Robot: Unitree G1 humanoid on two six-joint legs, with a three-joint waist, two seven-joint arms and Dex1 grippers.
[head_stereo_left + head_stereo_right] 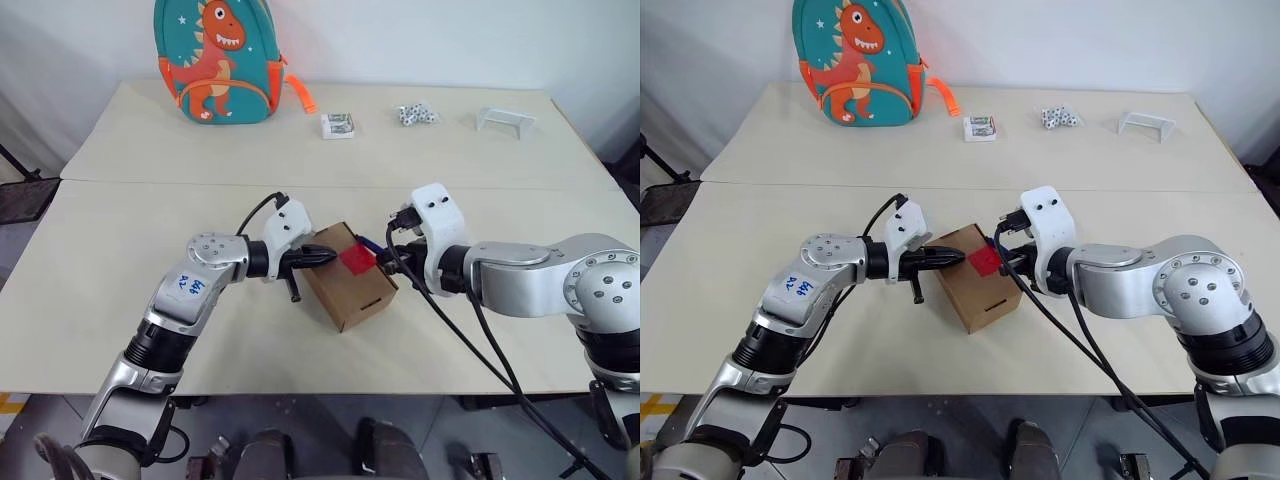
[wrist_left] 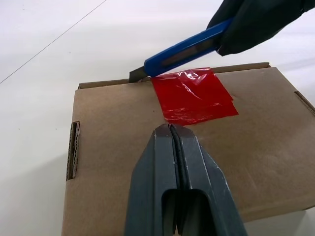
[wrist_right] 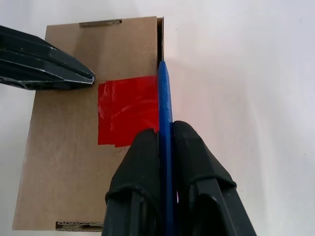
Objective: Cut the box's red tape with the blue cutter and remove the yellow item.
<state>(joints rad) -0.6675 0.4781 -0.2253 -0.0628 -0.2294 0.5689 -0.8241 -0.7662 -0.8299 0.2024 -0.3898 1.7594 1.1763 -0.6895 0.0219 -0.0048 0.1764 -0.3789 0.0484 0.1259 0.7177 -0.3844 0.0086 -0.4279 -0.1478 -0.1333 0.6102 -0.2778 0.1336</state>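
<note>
**Two end effectors meet at the box**

One patch of red tape [image 2: 193, 96] sits on top of the box [image 1: 350, 278], and it runs up to the box's top edge. You can see the blue cutter [image 2: 184, 49] lying along that edge, with its dark tip at the seam just beside the tape's corner.

Your right end effector [image 3: 165, 147] is clamped on the blue cutter, one black finger on each side of it. Your left end effector [image 2: 171, 129] has its two fingers pressed together with nothing between them. Its tip rests on the box top, just at the near edge of the red tape.

The box lies flat and closed near the middle of the front bench [image 1: 120, 290], turned a little slantwise.

Farther back, on the second bench, you can see a green dinosaur backpack [image 1: 217, 62] standing up, with an orange strap [image 1: 302, 95] hanging beside it. A small packet [image 1: 338, 125], some white dice [image 1: 417, 115] and a small clear stand [image 1: 505, 121] sit in a row well apart from the box.
</note>
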